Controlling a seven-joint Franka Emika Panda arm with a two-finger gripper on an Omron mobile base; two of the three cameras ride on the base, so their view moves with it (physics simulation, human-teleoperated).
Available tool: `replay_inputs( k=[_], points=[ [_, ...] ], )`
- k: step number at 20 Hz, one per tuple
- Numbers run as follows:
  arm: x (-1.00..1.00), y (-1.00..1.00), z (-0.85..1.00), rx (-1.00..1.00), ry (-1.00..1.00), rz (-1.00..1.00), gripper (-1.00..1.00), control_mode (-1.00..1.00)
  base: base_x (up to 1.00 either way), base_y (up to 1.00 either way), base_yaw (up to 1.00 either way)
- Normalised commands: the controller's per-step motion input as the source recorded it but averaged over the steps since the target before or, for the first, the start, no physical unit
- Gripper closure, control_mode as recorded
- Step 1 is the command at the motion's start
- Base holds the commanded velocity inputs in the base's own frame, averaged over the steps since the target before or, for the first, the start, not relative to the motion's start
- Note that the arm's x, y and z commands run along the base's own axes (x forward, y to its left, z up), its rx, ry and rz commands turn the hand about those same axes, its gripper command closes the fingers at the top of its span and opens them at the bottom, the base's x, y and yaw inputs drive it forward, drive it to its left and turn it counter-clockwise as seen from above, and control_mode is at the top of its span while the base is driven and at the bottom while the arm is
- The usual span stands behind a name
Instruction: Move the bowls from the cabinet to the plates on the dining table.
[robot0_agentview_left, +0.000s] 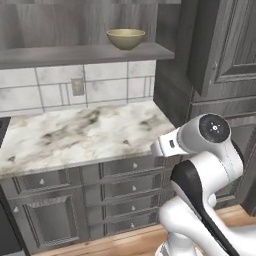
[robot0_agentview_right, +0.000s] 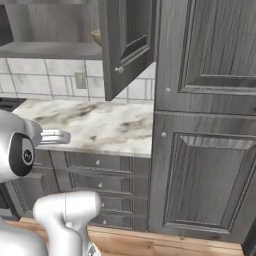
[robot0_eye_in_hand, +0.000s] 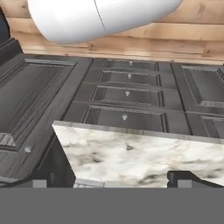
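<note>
While the arm (robot0_agentview_left: 210, 165) sits folded low in front of the drawers (robot0_agentview_left: 127, 192), the gripper (robot0_eye_in_hand: 118, 177) hangs over the near edge of the counter (robot0_agentview_left: 85, 132) with its two dark fingertips (robot0_eye_in_hand: 186, 177) spread wide apart and nothing between them, so it's released and empty. In the hand view the marble corner sits right under the gripper, and past it you get the drawer fronts (robot0_eye_in_hand: 127, 105) with their little knobs, then the wood floor (robot0_eye_in_hand: 192, 30). The tan bowl (robot0_agentview_left: 126, 38) is well above the gripper and further back, sitting upright on the cabinet shelf (robot0_agentview_left: 80, 54), close to that shelf's right end. From the right base view the open cabinet door (robot0_agentview_right: 127, 42) hides most of the bowl (robot0_agentview_right: 95, 35), just a sliver of its rim peeks out beside the door's edge. Tiled backsplash (robot0_agentview_left: 65, 87) with an outlet (robot0_agentview_left: 77, 86) runs between shelf and counter, also behind the gripper. Tall cupboard (robot0_agentview_right: 205, 120) stands to the counter's right.
</note>
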Motion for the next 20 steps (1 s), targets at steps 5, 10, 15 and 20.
replay_inputs(
  k=[5,10,15,20],
  points=[
    [0.0,0.0,0.0,0.0,0.0,0.0,-1.0,1.0,0.47,-0.14,0.03],
    [0.0,0.0,0.0,0.0,0.0,0.0,-1.0,1.0,0.43,-0.07,0.02],
    [0.0,0.0,0.0,0.0,0.0,0.0,-1.0,1.0,0.38,-0.13,0.02],
    [0.0,0.0,0.0,0.0,0.0,0.0,-1.0,1.0,0.43,-0.2,0.01]
  ],
)
